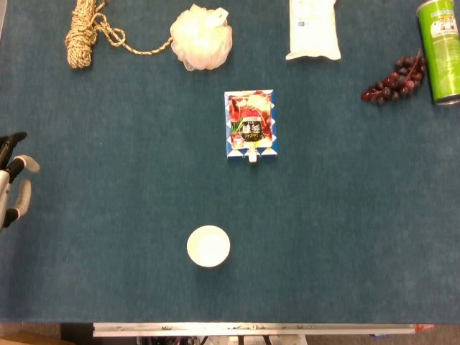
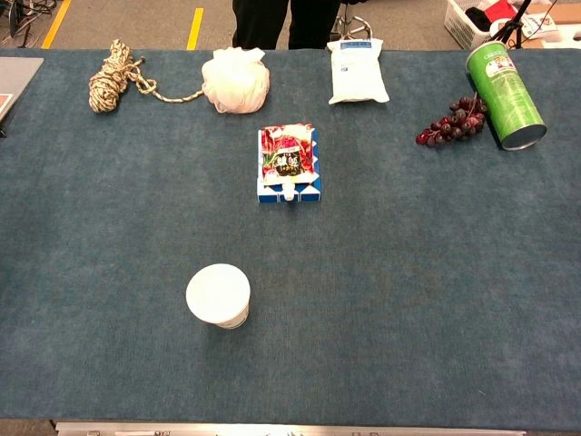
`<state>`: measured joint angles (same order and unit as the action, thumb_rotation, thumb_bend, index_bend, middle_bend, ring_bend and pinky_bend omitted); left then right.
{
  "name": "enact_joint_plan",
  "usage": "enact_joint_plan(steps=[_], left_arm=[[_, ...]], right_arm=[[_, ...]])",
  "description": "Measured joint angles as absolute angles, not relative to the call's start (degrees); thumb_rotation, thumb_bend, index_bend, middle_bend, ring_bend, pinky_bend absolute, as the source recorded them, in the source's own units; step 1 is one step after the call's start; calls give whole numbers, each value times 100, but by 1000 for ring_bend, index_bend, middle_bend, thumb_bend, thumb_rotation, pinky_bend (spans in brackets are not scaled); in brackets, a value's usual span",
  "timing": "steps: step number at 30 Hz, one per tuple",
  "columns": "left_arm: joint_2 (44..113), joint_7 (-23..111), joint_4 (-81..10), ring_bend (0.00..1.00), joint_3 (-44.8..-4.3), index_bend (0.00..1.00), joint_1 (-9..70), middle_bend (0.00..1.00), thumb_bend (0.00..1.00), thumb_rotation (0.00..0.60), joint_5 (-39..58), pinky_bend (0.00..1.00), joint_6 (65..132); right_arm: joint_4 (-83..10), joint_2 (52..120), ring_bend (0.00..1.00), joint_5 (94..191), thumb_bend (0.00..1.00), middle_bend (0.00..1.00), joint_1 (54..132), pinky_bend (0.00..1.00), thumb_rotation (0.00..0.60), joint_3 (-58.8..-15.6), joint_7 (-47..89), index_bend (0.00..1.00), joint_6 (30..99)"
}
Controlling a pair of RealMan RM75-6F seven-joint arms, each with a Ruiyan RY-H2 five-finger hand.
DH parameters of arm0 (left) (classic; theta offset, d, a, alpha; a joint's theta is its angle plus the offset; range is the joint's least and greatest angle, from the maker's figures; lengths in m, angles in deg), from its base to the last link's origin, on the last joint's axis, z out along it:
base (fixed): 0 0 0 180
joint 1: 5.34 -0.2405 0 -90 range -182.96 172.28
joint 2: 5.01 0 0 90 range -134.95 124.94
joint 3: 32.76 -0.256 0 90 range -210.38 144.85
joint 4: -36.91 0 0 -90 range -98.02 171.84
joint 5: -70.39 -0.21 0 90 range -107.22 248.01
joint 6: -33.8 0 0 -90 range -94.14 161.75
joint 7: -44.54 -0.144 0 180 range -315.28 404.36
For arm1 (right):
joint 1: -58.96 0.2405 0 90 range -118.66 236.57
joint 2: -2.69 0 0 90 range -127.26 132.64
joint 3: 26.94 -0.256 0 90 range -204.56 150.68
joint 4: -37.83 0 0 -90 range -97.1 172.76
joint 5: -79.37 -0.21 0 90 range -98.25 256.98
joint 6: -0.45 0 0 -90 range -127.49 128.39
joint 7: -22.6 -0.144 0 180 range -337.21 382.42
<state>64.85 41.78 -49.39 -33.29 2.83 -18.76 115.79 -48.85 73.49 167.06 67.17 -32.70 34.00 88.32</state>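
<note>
One hand [image 1: 14,180] only, left, parked at table [image 1: 108,215] edge w/ fingers loosely spread, holding nothing; white cup [image 1: 208,246] is nearest, pouch [image 1: 250,125] beyond; right hand unseen.

Showing a dark teal-blue table cloth [image 1: 345,237] under everything, with a plain white cup [image 1: 208,246] and a pouch [image 1: 250,126] printed in red and green inside a blue-and-white triangle border. Displaying a tan, speckled rope [image 1: 85,32], a cream-white bath puff [image 1: 202,37], a white packet [image 1: 313,29], dark red grapes [image 1: 394,79] and a bright green can [image 1: 440,49]. Appearing at the left edge, a black-and-white left hand [image 1: 14,180].
</note>
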Motion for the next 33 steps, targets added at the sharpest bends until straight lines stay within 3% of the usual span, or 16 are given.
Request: enact_joint_plan(steps=[22,25,29,33], left_arm=[[6472,4163,-4958,162,-3329,422,255,159,545,600,-1875,459,11617],[6462,4176,-4978,162,-3323,422,249,159,545,600,-1879,459,11635],[6444,4187,-4996,162,-3326,422,242,159,545,600,-1892,459,11653],[6444,4188,-4994,162,-3324,422,243,159,545,600,-1890,459,11648]], right_arm=[[-4839,7375,178,16795,0,226,6737,398,600,-3286,3319,339,8866],[-4798,7391,178,16861,0,226,6738,475,600,-3280,3265,339,8903],[-4689,7453,178,16968,2,204,6742,681,600,-3284,3209,339,9019],[-4560,7562,179,17056,100,162,6726,811,600,-3321,3164,340,9226]])
